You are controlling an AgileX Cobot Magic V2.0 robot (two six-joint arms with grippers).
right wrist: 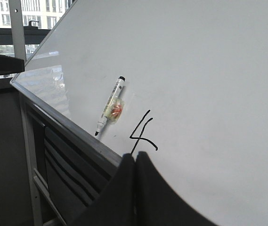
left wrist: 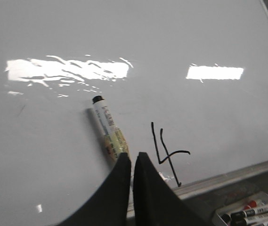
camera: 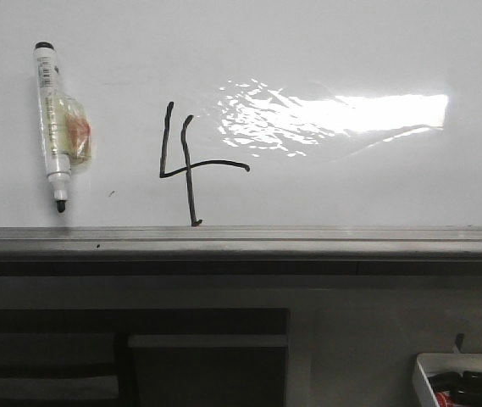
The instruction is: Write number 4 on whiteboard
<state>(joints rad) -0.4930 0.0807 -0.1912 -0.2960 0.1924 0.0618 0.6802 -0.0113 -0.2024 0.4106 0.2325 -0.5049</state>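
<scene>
The whiteboard (camera: 351, 51) fills the front view, with a grey metal edge rail (camera: 308, 240) along its near side. The number 4 (camera: 188, 166) is drawn on it in thin black lines, its stem ending at the rail. A white marker (camera: 57, 127) with its black tip uncapped lies flat on the board, left of the 4. My left gripper (left wrist: 133, 154) is shut and empty, held back away from the marker (left wrist: 108, 127) and the 4 (left wrist: 168, 157). My right gripper (right wrist: 135, 153) is shut and empty, held back away from the 4 (right wrist: 141, 138). Neither gripper shows in the front view.
A small white tray (camera: 423, 373) with several markers sits below the rail at the front right; it also shows in the left wrist view (left wrist: 265, 195). Bright glare (camera: 334, 114) lies on the board right of the 4. Dark slatted framing (right wrist: 63, 155) runs under the board.
</scene>
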